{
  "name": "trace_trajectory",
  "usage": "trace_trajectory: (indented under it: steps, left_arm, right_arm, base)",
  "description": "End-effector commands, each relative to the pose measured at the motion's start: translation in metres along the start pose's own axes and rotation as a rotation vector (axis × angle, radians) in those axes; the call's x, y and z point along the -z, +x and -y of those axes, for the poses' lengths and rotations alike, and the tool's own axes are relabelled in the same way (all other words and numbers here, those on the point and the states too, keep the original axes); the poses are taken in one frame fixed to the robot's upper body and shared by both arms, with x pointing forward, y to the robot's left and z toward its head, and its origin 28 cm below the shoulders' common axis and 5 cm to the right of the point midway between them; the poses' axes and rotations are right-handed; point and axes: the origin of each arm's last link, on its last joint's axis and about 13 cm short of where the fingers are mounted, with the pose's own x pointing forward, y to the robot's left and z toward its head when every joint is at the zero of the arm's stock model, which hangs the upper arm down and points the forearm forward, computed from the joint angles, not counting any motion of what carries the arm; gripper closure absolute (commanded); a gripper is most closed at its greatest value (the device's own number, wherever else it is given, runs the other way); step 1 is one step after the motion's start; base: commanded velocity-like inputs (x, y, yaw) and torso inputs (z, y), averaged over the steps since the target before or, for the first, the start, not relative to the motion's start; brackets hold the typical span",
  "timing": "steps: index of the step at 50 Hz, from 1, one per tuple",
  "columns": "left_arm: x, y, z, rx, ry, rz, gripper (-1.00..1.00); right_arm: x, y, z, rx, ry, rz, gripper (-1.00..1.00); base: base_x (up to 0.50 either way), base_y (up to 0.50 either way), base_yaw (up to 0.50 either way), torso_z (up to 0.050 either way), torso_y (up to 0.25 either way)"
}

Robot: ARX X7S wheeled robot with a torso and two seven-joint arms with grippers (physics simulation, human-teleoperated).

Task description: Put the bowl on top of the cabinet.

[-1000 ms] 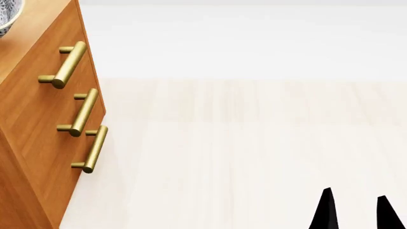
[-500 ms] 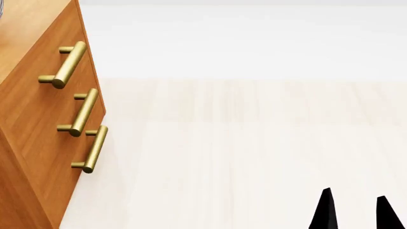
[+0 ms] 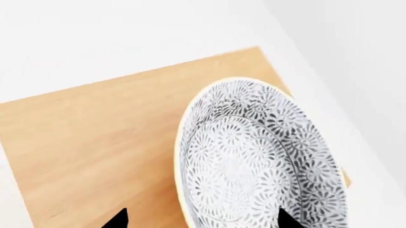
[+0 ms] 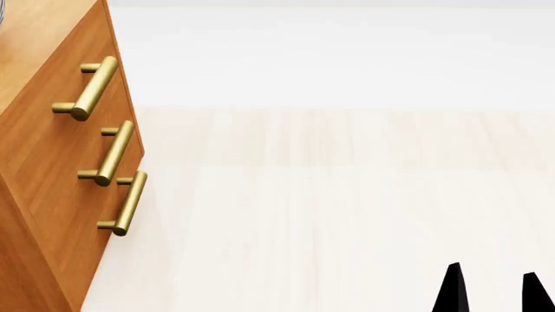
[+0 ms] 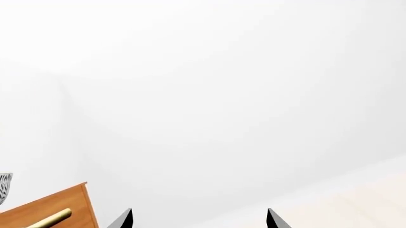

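- Two dark fingertips of the left gripper (image 3: 201, 219) stand apart in the left wrist view, clamped on nothing; the bowl (image 3: 260, 156) sits on the cabinet (image 3: 95, 147) top just ahead of them, one tip over its patterned inside.
- Head view: three brass handles (image 4: 90, 88) — on the cabinet's drawer fronts; the right gripper (image 4: 494, 289) low over pale floor (image 4: 347, 195), tips apart.
- Right wrist view: tips spread, empty — the cabinet corner and a sliver of bowl far off to one side.
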Motion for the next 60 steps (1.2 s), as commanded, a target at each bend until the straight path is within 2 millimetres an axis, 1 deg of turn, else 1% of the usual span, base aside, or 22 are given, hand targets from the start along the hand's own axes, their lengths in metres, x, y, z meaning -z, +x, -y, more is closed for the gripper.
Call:
trace_trajectory:
  steps: [1, 2, 5, 9, 20, 25, 28, 32, 35, 39, 40, 43, 44, 46, 47, 50, 52, 53, 58, 60]
  left_arm:
    - [-0.004, -0.022, 0.006, 0.060, 0.020, -0.004, -1.00]
    - [-0.004, -0.026, 0.006, 0.061, 0.027, 0.004, -1.00]
    - [-0.003, -0.030, 0.004, 0.074, 0.024, 0.003, -1.00]
    - [-0.004, -0.042, 0.003, 0.083, 0.040, 0.030, -1.00]
    - [-0.008, -0.084, 0.016, 0.116, 0.158, 0.164, -1.00]
    - [-0.008, -0.095, 0.016, 0.112, 0.187, 0.213, -1.00]
    - [-0.007, -0.104, 0.019, 0.140, 0.217, 0.238, -1.00]
    - [-0.007, -0.112, 0.022, 0.128, 0.248, 0.271, -1.00]
    - [-0.004, -0.118, 0.024, 0.109, 0.329, 0.341, -1.00]
    - [-0.002, -0.129, 0.027, 0.089, 0.374, 0.407, -1.00]
    - [0.002, -0.133, 0.026, 0.099, 0.392, 0.428, -1.00]
    - [0.010, -0.138, 0.026, 0.070, 0.438, 0.498, -1.00]
    - [0.011, -0.138, 0.026, 0.078, 0.437, 0.487, -1.00]
    - [0.016, -0.140, 0.026, 0.089, 0.464, 0.524, -1.00]
    - [0.017, -0.141, 0.026, 0.041, 0.474, 0.565, -1.00]
    - [0.021, -0.143, 0.027, 0.090, 0.495, 0.575, -1.00]
    - [0.024, -0.143, 0.028, 0.063, 0.527, 0.620, -1.00]
    - [0.024, -0.143, 0.028, 0.106, 0.515, 0.589, -1.00]
    - [0.027, -0.141, 0.029, 0.109, 0.538, 0.609, -1.00]
    - [0.032, -0.145, 0.028, 0.119, 0.578, 0.653, -1.00]
  right_arm:
    - [-0.008, -0.008, -0.002, -0.024, 0.000, 0.042, -1.00]
    - [-0.010, -0.010, -0.003, -0.027, 0.002, 0.048, -1.00]
    - [-0.011, -0.011, -0.003, -0.030, 0.002, 0.051, -1.00]
    - [-0.012, -0.013, -0.005, -0.043, 0.006, 0.056, -1.00]
    - [-0.014, -0.016, -0.009, -0.070, 0.009, 0.063, -1.00]
    - [-0.016, -0.018, -0.010, -0.074, 0.010, 0.068, -1.00]
    - [-0.017, -0.019, -0.010, -0.076, 0.011, 0.071, -1.00]
    - [-0.017, -0.020, -0.012, -0.082, 0.010, 0.073, -1.00]
    - [-0.018, -0.021, -0.012, -0.084, 0.011, 0.076, -1.00]
    - [-0.017, -0.021, -0.013, -0.089, 0.011, 0.074, -1.00]
    - [-0.018, -0.021, -0.013, -0.090, 0.010, 0.076, -1.00]
    - [-0.018, -0.021, -0.013, -0.093, 0.010, 0.075, -1.00]
    - [-0.018, -0.021, -0.013, -0.093, 0.010, 0.075, -1.00]
    - [-0.018, -0.022, -0.013, -0.094, 0.010, 0.077, -1.00]
    - [-0.018, -0.022, -0.013, -0.094, 0.010, 0.077, -1.00]
    - [-0.018, -0.022, -0.014, -0.098, 0.009, 0.077, -1.00]
    - [-0.017, -0.021, -0.015, -0.100, 0.007, 0.072, -1.00]
    - [-0.016, -0.021, -0.015, -0.100, 0.007, 0.071, -1.00]
    - [-0.015, -0.020, -0.016, -0.105, 0.003, 0.065, -1.00]
    - [-0.015, -0.020, -0.016, -0.105, 0.001, 0.063, -1.00]
  base:
    - [0.00, 0.00, 0.00, 0.000, 0.000]
    - [0.00, 0.00, 0.00, 0.000, 0.000]
    - [0.00, 0.00, 0.00, 0.000, 0.000]
    - [0.00, 0.00, 0.00, 0.000, 0.000]
    - [0.00, 0.00, 0.00, 0.000, 0.000]
    - [0.00, 0.00, 0.00, 0.000, 0.000]
    - [0.00, 0.00, 0.00, 0.000, 0.000]
    - [0.00, 0.00, 0.00, 0.000, 0.000]
    - [0.00, 0.00, 0.00, 0.000, 0.000]
    - [0.00, 0.00, 0.00, 0.000, 0.000]
    - [0.00, 0.00, 0.00, 0.000, 0.000]
    - [0.00, 0.00, 0.00, 0.000, 0.000]
    - [0.00, 0.00, 0.00, 0.000, 0.000]
    - [0.00, 0.00, 0.00, 0.000, 0.000]
    - [0.00, 0.00, 0.00, 0.000, 0.000]
    - [0.00, 0.00, 0.00, 0.000, 0.000]
    - [0.00, 0.00, 0.00, 0.000, 0.000]
    - [0.00, 0.00, 0.00, 0.000, 0.000]
    - [0.00, 0.00, 0.00, 0.000, 0.000]
    - [0.00, 0.00, 0.00, 0.000, 0.000]
